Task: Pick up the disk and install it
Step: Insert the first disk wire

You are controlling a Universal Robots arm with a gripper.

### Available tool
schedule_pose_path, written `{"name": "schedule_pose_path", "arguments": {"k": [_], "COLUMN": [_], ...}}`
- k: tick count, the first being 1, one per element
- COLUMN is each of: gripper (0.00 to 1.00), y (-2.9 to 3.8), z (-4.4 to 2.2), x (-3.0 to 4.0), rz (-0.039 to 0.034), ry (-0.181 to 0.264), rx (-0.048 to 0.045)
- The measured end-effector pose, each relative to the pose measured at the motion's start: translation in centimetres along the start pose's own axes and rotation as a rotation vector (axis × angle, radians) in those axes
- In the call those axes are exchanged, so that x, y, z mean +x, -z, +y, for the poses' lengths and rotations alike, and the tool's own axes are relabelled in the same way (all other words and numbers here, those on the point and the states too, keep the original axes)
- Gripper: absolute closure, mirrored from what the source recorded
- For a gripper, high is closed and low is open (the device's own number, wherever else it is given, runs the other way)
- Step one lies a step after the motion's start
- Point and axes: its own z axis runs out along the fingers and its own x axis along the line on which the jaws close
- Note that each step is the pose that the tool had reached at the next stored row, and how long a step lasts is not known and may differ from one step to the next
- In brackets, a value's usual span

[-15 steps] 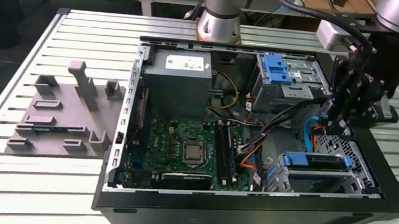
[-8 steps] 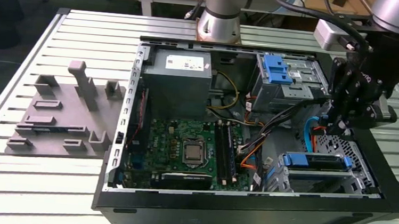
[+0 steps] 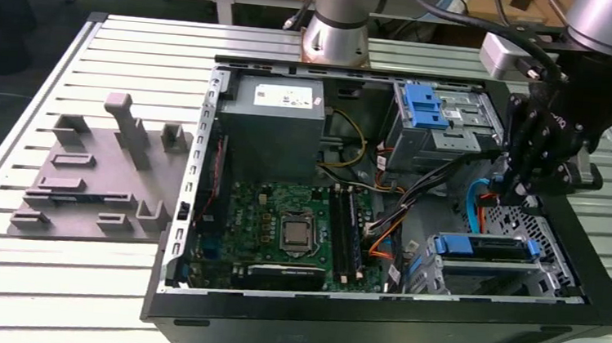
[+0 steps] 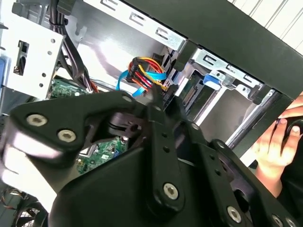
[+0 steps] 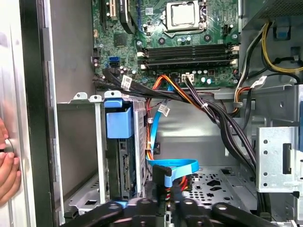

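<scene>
An open computer case [image 3: 383, 309] lies on a slatted metal table [image 3: 13, 279]; at the exterior view's left sits a grey moulded fixture [image 3: 98, 180]. Moving right, the motherboard [image 3: 291, 228], then the disk [image 3: 483, 248], blue-framed, already seated in its lower bay (a person's hand [image 4: 274, 146] is beside the case). Farthest right, the gripper [image 3: 529, 185] hangs above the bay; it is nearly closed. Good practice, I judge: keep clear of the loose cables [image 5: 199, 101]. Workbenches stand behind.

Black end effector [image 3: 531, 185]. Green motherboard [image 3: 280, 223]. Blue-framed disk [image 3: 483, 248] in grey bay. Black case [image 3: 382, 317]. Grey moulded fixture [image 3: 98, 176] on silver ribbed counter [image 3: 13, 279].
</scene>
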Motion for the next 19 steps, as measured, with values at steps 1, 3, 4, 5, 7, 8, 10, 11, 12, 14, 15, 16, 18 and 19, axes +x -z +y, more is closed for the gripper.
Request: {"name": "schedule_pose_path", "arguments": {"k": [1,3,4,5,7,8,10,11,12,14,15,16,18,19], "gripper": [0.76,0.82,0.83,0.83,0.83,0.83,0.83,0.83,0.83,0.83,0.83,0.83,0.83,0.83], "y": [-0.03,-0.04,-0.04,-0.04,-0.03,-0.04,-0.11,-0.16,-0.22,-0.37,-0.46,-0.55,-0.78,-0.86], "z": [0.0,0.0,0.0,-0.01,-0.08,-0.14,-0.18,-0.18,-0.18,-0.19,-0.19,-0.2,-0.22,-0.24], "x": [0.0,0.0,0.0,0.0,-0.01,-0.01,0.01,0.04,0.09,0.24,0.39,0.6,1.18,1.49], "rz": [0.0025,0.0052,0.0054,0.0055,0.0057,0.0046,0.002,0.0015,0.0016,0.0014,0.0006,-0.0003,-0.0022,-0.0024], "ry": [0.0,-0.001,-0.001,-0.001,-0.002,-0.002,-0.002,-0.002,-0.002,-0.002,-0.002,-0.002,-0.002,-0.002], "rx": [0.0001,0.0002,0.0002,0.0002,-0.0003,-0.0014,-0.0048,-0.0063,-0.0074,-0.0097,-0.0104,-0.0108,-0.0112,-0.0113]}}
